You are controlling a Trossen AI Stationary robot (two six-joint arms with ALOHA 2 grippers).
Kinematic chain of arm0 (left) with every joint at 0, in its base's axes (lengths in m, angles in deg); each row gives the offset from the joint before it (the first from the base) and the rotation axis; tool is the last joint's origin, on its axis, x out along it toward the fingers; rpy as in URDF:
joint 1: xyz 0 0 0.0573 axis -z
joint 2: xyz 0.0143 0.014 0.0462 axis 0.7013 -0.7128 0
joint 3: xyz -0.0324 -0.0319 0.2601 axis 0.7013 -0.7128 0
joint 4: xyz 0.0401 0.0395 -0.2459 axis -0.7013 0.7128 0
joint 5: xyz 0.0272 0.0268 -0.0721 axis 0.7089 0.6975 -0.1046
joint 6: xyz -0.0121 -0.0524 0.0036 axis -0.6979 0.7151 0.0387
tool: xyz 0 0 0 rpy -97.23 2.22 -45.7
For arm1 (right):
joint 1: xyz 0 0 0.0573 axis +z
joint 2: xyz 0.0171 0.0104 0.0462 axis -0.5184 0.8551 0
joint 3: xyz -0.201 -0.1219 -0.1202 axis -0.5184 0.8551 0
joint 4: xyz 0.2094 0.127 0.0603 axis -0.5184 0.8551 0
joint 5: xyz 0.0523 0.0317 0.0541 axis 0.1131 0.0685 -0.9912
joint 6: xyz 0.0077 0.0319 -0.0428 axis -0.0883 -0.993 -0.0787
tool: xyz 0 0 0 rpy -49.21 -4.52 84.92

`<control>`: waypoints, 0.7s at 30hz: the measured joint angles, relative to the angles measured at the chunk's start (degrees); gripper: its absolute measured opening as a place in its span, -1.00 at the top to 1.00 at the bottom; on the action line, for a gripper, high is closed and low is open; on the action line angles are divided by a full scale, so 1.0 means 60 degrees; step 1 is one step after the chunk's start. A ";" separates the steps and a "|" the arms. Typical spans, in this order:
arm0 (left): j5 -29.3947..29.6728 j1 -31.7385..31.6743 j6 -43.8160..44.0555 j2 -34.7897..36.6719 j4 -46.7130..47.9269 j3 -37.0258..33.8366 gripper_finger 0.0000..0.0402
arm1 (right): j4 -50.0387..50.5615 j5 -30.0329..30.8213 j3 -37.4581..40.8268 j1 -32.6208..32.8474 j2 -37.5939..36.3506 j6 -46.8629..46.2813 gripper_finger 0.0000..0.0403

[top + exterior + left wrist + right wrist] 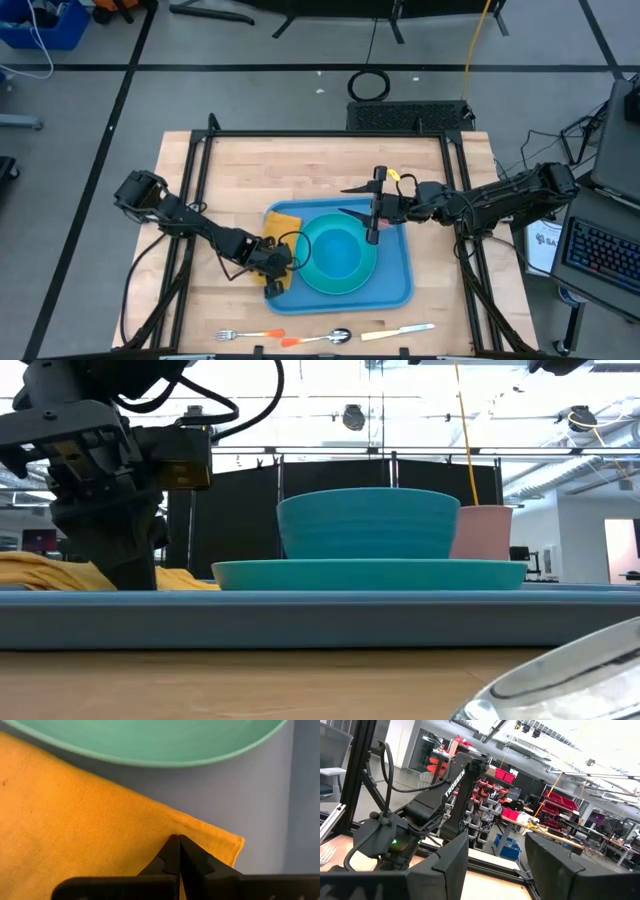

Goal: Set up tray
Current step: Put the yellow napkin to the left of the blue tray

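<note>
Left gripper [274,262], clenched, presses on the yellow cloth [283,218] at the blue tray's [400,290] left side; right gripper [375,205] hovers released.

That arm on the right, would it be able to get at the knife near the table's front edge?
Probably yes: the right gripper is open and empty, and nothing covers the knife, though the tray lies between.

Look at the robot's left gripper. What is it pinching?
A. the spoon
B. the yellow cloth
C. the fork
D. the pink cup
B. The left gripper has its fingers shut on the edge of the yellow cloth, which lies on the tray beside the teal plate.
</note>
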 joint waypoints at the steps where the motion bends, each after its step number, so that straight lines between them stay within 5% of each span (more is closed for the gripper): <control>1: 0.0075 0.0000 -0.0010 -0.0007 -0.0107 -0.0001 1.00 | 0.0000 0.0000 0.0000 0.0000 0.0000 0.0000 0.07; 21: 0.0920 -0.0119 -0.0169 -0.0017 -0.1515 -0.0012 0.99 | 0.0013 0.0003 0.0000 0.0000 0.0000 -0.0003 0.07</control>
